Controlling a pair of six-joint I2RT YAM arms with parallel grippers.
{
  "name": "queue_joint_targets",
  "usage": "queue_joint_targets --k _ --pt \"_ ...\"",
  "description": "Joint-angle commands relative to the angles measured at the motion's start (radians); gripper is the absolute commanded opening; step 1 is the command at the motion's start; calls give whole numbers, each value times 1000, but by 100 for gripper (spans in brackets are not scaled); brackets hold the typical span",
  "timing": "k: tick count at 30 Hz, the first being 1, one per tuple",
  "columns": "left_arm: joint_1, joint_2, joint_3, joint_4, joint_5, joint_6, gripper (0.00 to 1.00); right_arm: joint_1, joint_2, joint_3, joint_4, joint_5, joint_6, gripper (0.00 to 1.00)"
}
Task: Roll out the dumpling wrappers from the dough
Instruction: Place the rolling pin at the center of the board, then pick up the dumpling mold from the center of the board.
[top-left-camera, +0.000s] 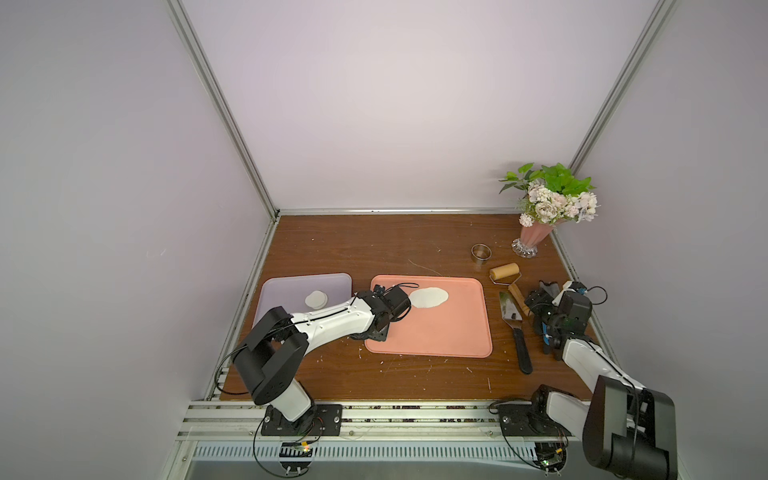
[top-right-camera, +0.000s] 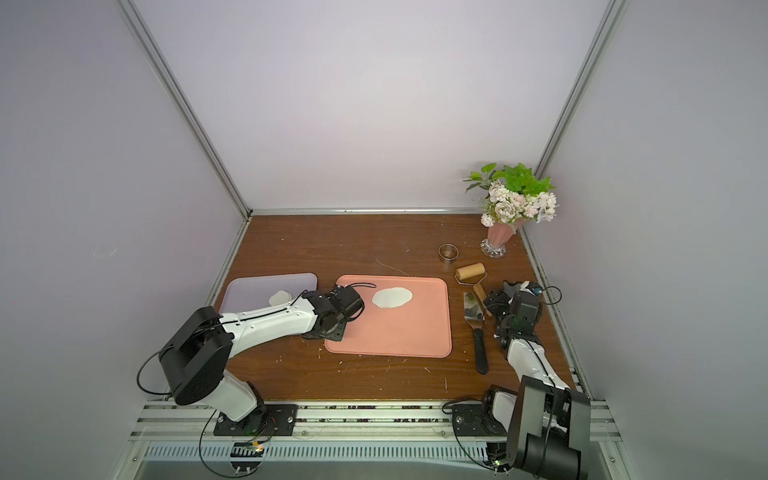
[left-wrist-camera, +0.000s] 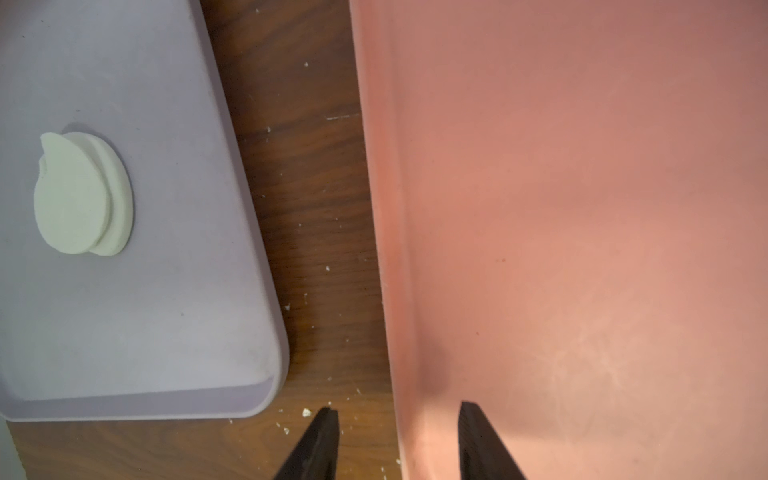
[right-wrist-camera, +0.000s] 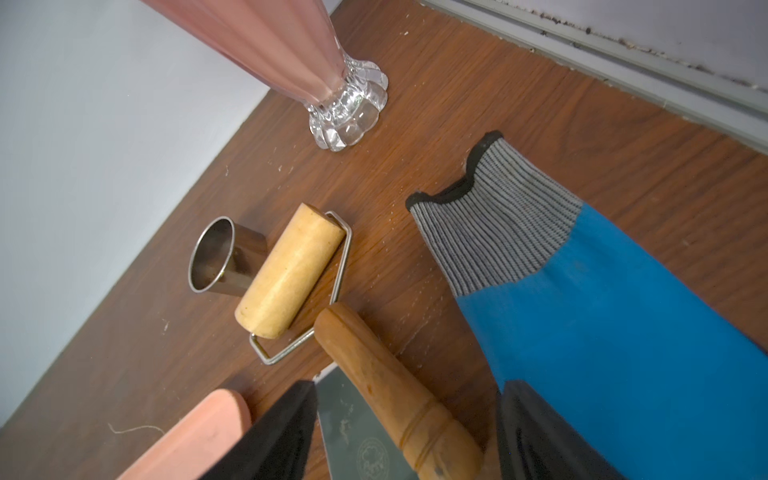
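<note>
The dough (top-left-camera: 429, 297) (top-right-camera: 392, 297) is a thin uneven white sheet on the pink tray (top-left-camera: 436, 332) (left-wrist-camera: 582, 208). The dumpling wrappers (top-left-camera: 316, 299) (left-wrist-camera: 81, 193), a few round white discs, lie stacked on the purple tray (top-left-camera: 291, 286) (left-wrist-camera: 145, 311). My left gripper (top-left-camera: 376, 332) (left-wrist-camera: 399, 409) is open and straddles the pink tray's left rim, one finger over the table and one over the tray. My right gripper (top-left-camera: 530, 305) (right-wrist-camera: 409, 386) is open above the handle of the wooden roller (top-left-camera: 504, 273) (right-wrist-camera: 291, 270), not yet around it.
A steel ring cutter (top-left-camera: 481, 252) (right-wrist-camera: 220, 255) stands behind the roller. A metal scraper (top-left-camera: 513, 316) (right-wrist-camera: 357, 428) lies right of the pink tray, under the roller handle. A flower vase (top-left-camera: 530, 241) (right-wrist-camera: 332, 83) stands at the back right. A blue-grey glove (right-wrist-camera: 582, 291) lies beside the right gripper.
</note>
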Motion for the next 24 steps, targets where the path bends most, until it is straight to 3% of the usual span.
queue_joint_targets --k 1,7,13,16,24 --pt "10 -18 31 -24 -30 2 45 22 -4 97 -94 -6 -50 74" --pt "11 -23 69 -24 -33 -3 45 141 77 240 -176 32 -68 68" --pt "12 -51 77 -24 -26 -22 45 245 261 441 -237 40 -66 60" --pt "12 -69 71 -24 -24 -31 45 270 365 549 -262 55 -73 52" --pt "17 -92 67 -25 -19 -52 45 293 608 789 -326 86 -72 48"
